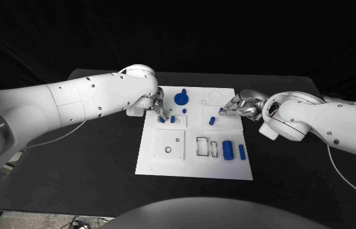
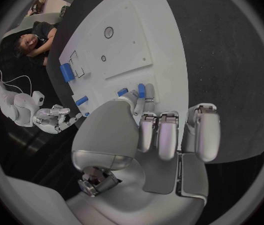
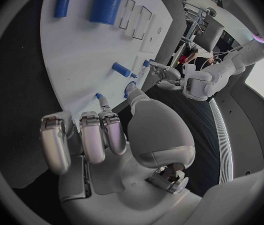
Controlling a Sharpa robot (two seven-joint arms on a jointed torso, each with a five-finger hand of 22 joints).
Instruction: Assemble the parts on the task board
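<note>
The white task board [image 1: 194, 163] lies mid-table. My left hand [image 1: 156, 109] hovers over the board's far left part and pinches a blue peg [image 2: 141, 90] between thumb and finger, with a second peg [image 2: 122, 92] right beside it. These two pegs [image 1: 173, 119] stand on a raised narrow rectangular plate. At the board's far right edge, my right hand [image 1: 237, 107] has its fingers curled and a small blue peg [image 3: 99, 96] at its fingertips. A round blue knob [image 1: 181, 98] stands at the far end of the board.
Two blue cylinders [image 1: 228, 150] lie side by side on the board's near right, next to rectangular slots [image 1: 202, 145]. A loose peg [image 1: 212, 120] and a smaller one [image 1: 184, 110] sit mid-board. A plate with round holes [image 1: 169, 144] lies near left.
</note>
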